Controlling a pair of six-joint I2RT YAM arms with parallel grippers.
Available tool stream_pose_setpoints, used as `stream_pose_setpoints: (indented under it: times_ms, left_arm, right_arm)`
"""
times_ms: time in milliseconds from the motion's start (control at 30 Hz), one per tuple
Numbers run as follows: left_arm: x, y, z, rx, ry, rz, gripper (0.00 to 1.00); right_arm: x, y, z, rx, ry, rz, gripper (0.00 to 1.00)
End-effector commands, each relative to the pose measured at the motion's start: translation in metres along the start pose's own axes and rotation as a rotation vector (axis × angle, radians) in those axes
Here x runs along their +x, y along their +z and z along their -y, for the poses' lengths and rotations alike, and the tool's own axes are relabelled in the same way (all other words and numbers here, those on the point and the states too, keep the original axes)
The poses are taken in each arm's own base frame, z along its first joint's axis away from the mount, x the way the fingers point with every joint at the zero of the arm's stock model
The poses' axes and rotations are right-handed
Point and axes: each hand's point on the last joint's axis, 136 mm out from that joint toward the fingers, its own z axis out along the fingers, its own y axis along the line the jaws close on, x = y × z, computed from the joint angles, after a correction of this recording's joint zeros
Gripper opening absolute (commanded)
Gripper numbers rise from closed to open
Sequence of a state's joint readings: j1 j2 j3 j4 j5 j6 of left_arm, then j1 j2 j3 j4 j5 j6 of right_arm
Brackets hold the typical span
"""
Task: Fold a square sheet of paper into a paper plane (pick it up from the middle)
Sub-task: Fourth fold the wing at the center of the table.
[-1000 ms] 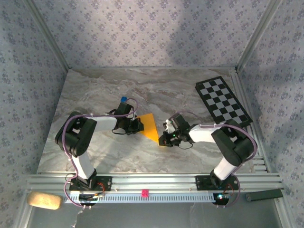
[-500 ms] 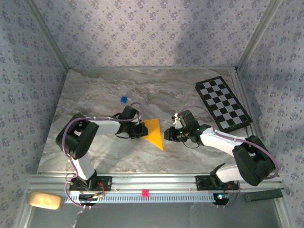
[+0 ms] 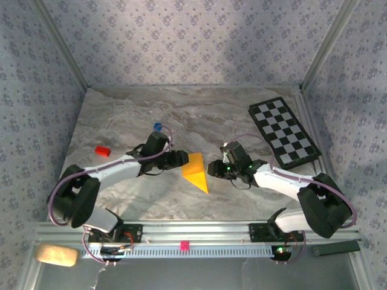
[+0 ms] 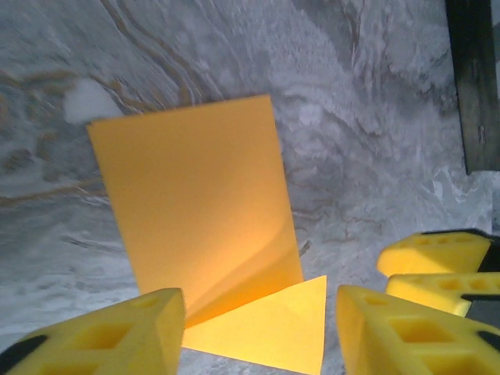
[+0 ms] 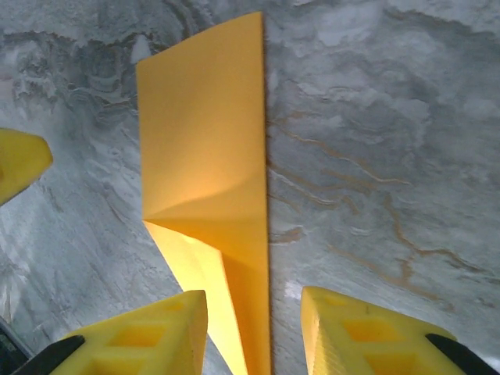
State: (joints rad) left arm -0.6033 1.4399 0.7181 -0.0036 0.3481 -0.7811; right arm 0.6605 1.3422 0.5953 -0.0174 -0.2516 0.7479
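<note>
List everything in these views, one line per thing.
folded paper: one, orange-yellow, on the table between the grippers
blue cube: one, blue, beyond the left arm
red block: one, red, left part of the table
checkered board: one, black-and-white, far right
table: one, grey marble
left gripper: one, yellow jaws open, left of the paper
right gripper: one, yellow jaws open, right of the paper

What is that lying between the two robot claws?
A folded orange-yellow sheet of paper lies on the marble table between the left gripper and the right gripper, as the top view shows.
</note>
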Motion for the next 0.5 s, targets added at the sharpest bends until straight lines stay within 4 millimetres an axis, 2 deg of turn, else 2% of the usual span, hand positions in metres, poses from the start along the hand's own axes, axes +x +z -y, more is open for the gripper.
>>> stream_pose_setpoints:
  times_ms: [0, 167, 467]
  left_arm:
    - [0.001, -0.005, -0.022, -0.034, -0.007, -0.007, 0.56]
    - [-0.003, -0.006, -0.024, 0.058, -0.058, -0.037, 0.56]
    - [-0.013, 0.001, -0.02, 0.102, -0.094, -0.037, 0.56]
  right_arm:
    - [-0.007, 0.003, -0.015, -0.03, -0.02, 0.041, 0.39]
    - [0.004, 0.015, -0.016, -0.029, -0.045, -0.011, 0.39]
    - [0.006, 0.032, -0.019, -0.09, -0.05, -0.067, 0.38]
